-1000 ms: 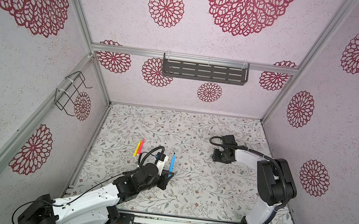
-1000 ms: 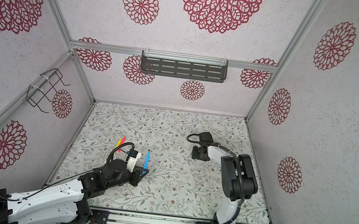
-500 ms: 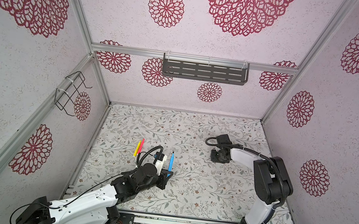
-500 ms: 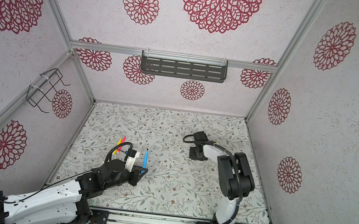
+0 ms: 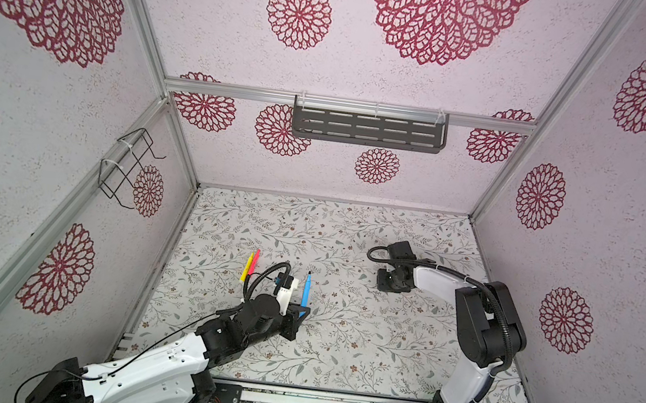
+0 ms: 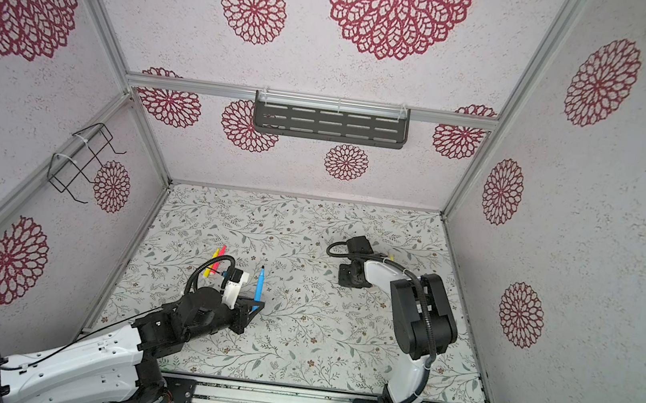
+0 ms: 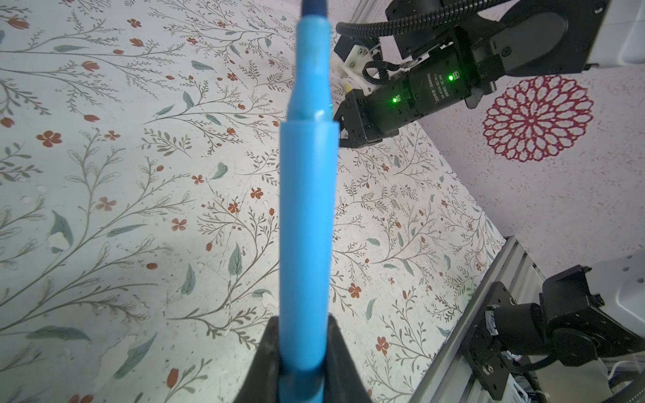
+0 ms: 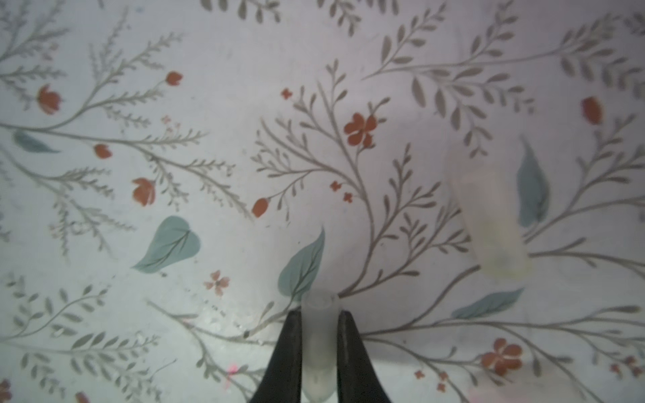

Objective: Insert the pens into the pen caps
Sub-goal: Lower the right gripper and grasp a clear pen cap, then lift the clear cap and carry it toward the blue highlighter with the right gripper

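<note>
Holding a blue pen [image 5: 305, 292]: the left gripper [image 5: 300, 313] is clenched on its tail end. In the left wrist view the fingers [image 7: 267, 352] pinch the barrel on both sides. Pen look: light blue plastic, thick straight barrel, a step down to a narrower neck, then a dark tip at the far end. In both top views it sticks straight out of the gripper, tip toward the back wall, over the left-centre of the table [image 5: 338, 338]. I can't tell how high it sits above the surface.

Two more pens lie on the table just beyond the left wrist, side by side and nearly parallel: yellow pen [image 5: 247, 269] and red pen [image 5: 255, 259]. They are thin sticks that touch or nearly touch, the red one reaching slightly further back. The wrist cable crosses in front of them in a top view [image 6: 218, 257].

The right gripper [image 8: 319, 319] is pointed down at the table, right of centre and well apart from the left arm. It is closed on a clear cap [image 8: 318, 349], a frosted, translucent tube whose open rim pokes out past the fingertips. The fingers grip it on both sides.

A second cap [image 8: 488, 216] lies flat on the table near the right gripper, not touched. It is blurred and see-through, with a faint yellow tint at one end.
</note>
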